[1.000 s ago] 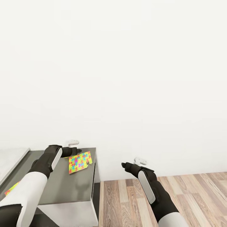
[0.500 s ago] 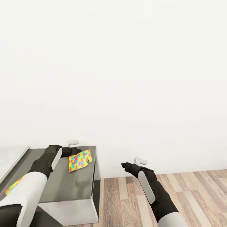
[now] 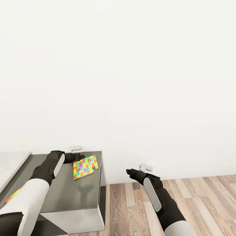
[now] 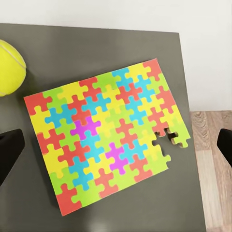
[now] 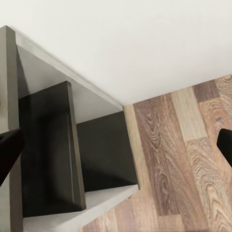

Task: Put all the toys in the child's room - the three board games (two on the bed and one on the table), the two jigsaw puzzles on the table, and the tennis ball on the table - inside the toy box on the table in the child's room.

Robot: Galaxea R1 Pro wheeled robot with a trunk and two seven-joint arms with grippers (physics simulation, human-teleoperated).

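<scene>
Table (image 3: 65, 193) and jigsaw puzzle (image 3: 85, 166) are shifted slightly rightward in head view: camera moved, puzzle untouched. Left claw (image 4: 116, 145) is held wide above the puzzle, tennis ball (image 4: 9, 66) beside. Right claw (image 5: 116, 145) is spread wide, empty, over the floor (image 5: 193, 159).

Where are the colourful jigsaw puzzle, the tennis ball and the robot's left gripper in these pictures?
jigsaw puzzle (image 4: 106, 140): left wrist view, middle of the sheet.
tennis ball (image 4: 8, 67): left wrist view, its visible yellow-green face at the picture's edge.
left gripper (image 3: 76, 153): head view, at its fingertips, above the table.
</scene>
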